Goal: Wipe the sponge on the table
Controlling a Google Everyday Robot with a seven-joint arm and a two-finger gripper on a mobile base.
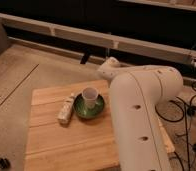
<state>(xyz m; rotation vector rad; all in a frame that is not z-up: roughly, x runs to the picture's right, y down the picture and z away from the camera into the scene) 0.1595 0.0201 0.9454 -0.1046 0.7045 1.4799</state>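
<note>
The table [66, 145] is a light-brown wooden top of joined planks in the lower middle of the camera view. No sponge shows on it; the sponge is hidden or out of view. My big white arm [141, 110] rises from the bottom right and bends over the table's right side, ending in a rounded joint [108, 70] near the far edge. The gripper is not in view; the arm covers that side of the table.
A green bowl [81, 109] with a white cup [90, 96] in it stands at the table's far middle. A whitish bottle [66, 110] lies just left of the bowl. Cables [188, 107] trail on the floor at the right. A long rail [91, 37] runs behind.
</note>
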